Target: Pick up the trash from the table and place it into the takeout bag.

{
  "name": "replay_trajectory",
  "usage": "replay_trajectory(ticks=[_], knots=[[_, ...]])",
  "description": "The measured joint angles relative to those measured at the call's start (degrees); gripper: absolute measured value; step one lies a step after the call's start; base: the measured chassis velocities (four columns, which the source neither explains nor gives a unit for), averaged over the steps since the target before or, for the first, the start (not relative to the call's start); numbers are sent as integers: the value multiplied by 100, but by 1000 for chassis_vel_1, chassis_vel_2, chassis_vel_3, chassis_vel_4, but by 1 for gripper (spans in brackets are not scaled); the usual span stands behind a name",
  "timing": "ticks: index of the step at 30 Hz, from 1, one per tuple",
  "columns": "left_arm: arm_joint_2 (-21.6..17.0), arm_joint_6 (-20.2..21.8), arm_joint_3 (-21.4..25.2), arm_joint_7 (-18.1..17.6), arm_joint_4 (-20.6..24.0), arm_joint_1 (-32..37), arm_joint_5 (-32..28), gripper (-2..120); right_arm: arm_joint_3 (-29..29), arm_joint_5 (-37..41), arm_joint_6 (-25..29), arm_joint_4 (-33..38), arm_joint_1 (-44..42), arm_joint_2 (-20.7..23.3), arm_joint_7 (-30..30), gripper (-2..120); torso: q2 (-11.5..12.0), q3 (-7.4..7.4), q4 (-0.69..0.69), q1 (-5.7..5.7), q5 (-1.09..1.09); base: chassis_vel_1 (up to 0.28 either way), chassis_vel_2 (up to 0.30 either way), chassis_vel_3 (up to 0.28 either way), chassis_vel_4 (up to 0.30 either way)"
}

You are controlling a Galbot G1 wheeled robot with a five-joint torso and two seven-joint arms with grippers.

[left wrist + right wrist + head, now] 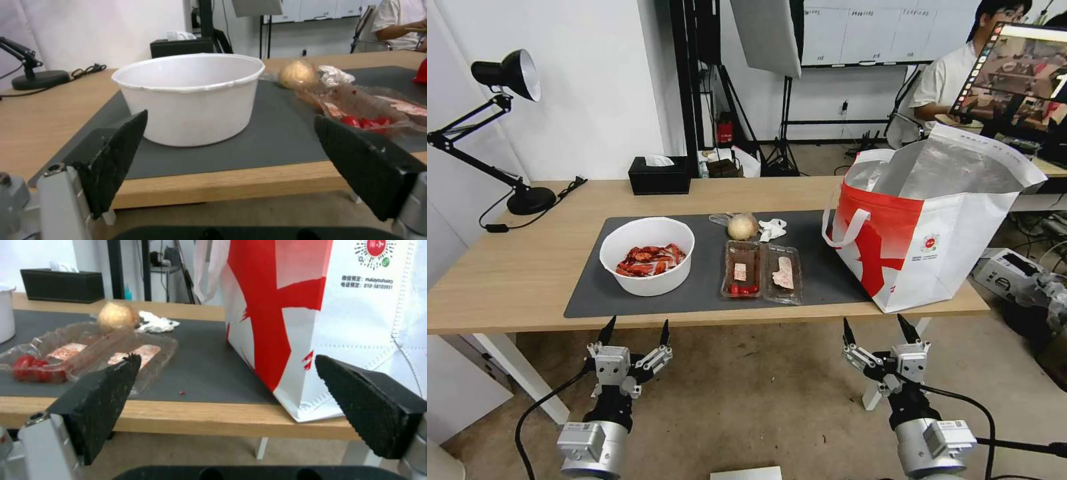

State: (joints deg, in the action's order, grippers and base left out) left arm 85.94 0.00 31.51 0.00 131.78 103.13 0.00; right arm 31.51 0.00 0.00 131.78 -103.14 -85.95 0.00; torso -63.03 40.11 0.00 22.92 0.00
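Observation:
On the table point(514, 280) lies a dark grey mat bearing the trash: a white bowl point(647, 255) of red crayfish shells, a clear hinged tray point(762, 271) with red scraps, a beige wrapped ball point(742, 227) and a crumpled white tissue point(772, 229). The takeout bag point(934, 227) stands open at the table's right end, foil lining showing. My left gripper point(635, 331) hangs open in front of the table's front edge, facing the bowl point(191, 96). Open too, my right gripper point(880, 330) hangs in front of the bag point(320, 320) and the tray point(89, 353).
A black tissue box point(659, 175) sits at the table's back edge. A black desk lamp point(500, 133) with its cable stands at the back left. Tripods and stands fill the room behind. Boxes lie on the floor at the right.

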Motion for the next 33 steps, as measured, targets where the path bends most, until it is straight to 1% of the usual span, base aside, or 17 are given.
replay_trajectory(ticks=[22,26,27,28,30,31,32,33], knots=[[-1,1,0,-1,0,-2,-5,100,0,0,-2,0,1,0,-1,100,0,0,0,0,0,0,0,0,0],[-41,112,-16,-62,-10,-44,-125,100,10,7,-53,-3,13,18,-19,100,0,0,0,0,0,0,0,0,0],[-108,302,-41,-166,-30,-114,-314,100,44,55,-276,-20,76,87,-112,100,0,0,1,-1,1,0,0,0,0],[-108,302,-41,-166,-30,-114,-314,100,44,55,-276,-20,76,87,-112,100,0,0,1,-1,1,0,0,0,0],[-199,561,-79,-295,-61,-211,-563,100,93,118,-563,-46,152,172,-226,100,0,0,0,0,0,0,0,0,0],[-301,851,-120,-446,-97,-317,-838,100,139,183,-858,-71,234,262,-343,100,0,0,0,0,0,0,0,0,0],[-301,851,-120,-446,-97,-317,-838,100,139,183,-858,-71,234,262,-343,100,0,0,0,0,0,0,0,0,0],[-377,1072,-153,-560,-121,-395,-1052,100,179,235,-1097,-91,303,331,-438,100,0,0,0,0,0,0,0,0,0]])
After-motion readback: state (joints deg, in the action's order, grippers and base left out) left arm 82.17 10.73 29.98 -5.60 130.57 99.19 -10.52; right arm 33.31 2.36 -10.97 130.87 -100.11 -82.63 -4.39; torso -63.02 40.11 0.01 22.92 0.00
